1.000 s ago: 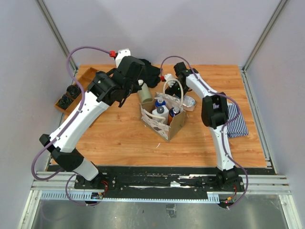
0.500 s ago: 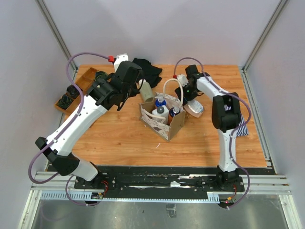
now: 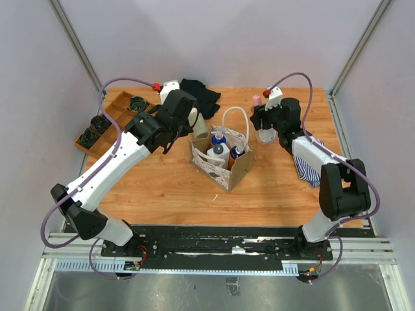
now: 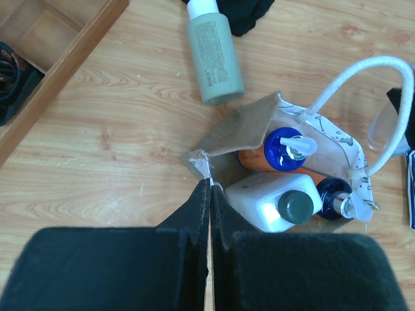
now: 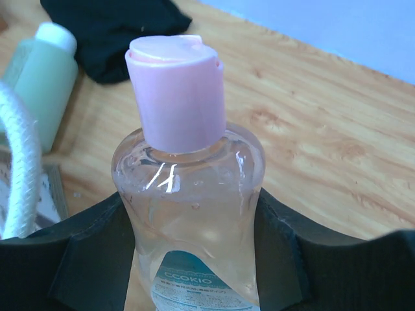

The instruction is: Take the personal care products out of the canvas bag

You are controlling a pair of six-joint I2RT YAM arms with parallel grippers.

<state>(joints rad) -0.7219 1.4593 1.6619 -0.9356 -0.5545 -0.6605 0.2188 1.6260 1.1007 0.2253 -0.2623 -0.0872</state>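
Top external view first: the canvas bag [image 3: 220, 159] sits mid-worktop [image 3: 162, 188], mouth open, with three bottles standing inside. From the left wrist cam you can pick them out: an orange-brown bottle [image 4: 259, 159] with a blue pump top, a white bottle [image 4: 259, 204] with a dark round cap, and a blue-capped one [image 4: 336, 197] jammed against the far wall. Two products are out. The olive bottle [image 4: 214, 58] stands upright just behind the bag, and the pink-capped bottle [image 5: 194, 214] is up in the right gripper [image 5: 194, 259], jaws snug on both sides of its clear body below the shoulder.

The left gripper [image 4: 209, 207] is closed tight, tips well above the bag. It isn't pinching the rim, and I can't see any cloth between the pads.

Handling-wise, my guess is these are light, stiff plastic bottles with slick, rounded sides, so a squeeze across the body or just under the pump head is the safest hold. Grabbing the pump nozzle itself seems sketchy. The bag is floppy canvas and would probably ride up with a bottle, so pinning the rim makes sense. The white one is wedged in tight and likely the fiddliest to get out.
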